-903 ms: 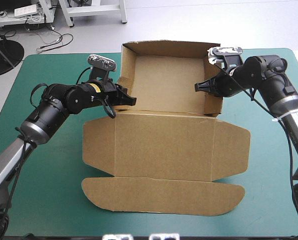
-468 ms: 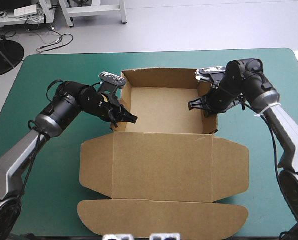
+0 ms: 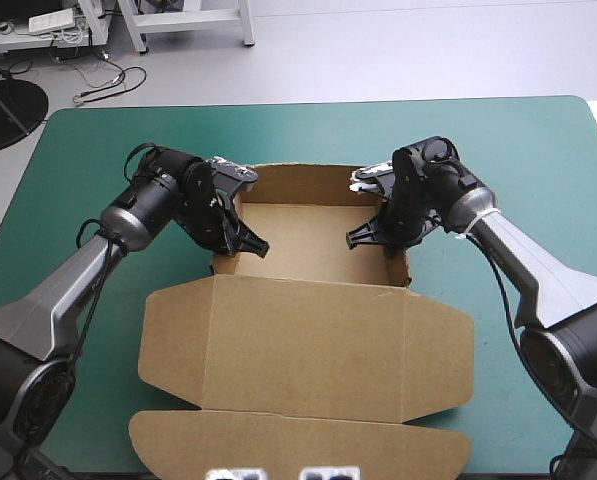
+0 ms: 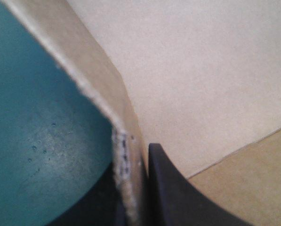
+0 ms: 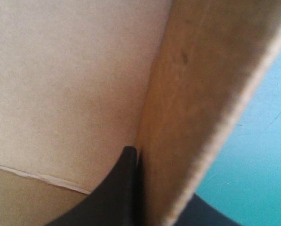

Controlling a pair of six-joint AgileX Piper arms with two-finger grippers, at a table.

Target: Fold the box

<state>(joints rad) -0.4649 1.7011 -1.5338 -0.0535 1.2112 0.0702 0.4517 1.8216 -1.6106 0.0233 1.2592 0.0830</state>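
The brown box [image 3: 308, 230] stands mid-table as an open tray with its back and side walls raised. Its lid [image 3: 308, 345] lies flat toward the table's near edge, with a rounded flap [image 3: 298, 450] at the front. My left gripper [image 3: 255, 244] is shut on the tray's left wall near the front corner. My right gripper [image 3: 358, 239] is shut on the right wall opposite. In the left wrist view the wall's edge [image 4: 124, 160] runs between the black fingers [image 4: 171, 193]. In the right wrist view the wall [image 5: 187, 117] fills the gap beside one finger [image 5: 124, 188].
The teal-green table [image 3: 78, 150] shows bare cover left, right and behind the box. The lid's front flap reaches close to the table's near edge. Both arms lean in over the cover from the sides.
The box has slid toward the table's near edge with both grippers holding its side walls. The two grippers have come closer together, and the arms have swung inward.
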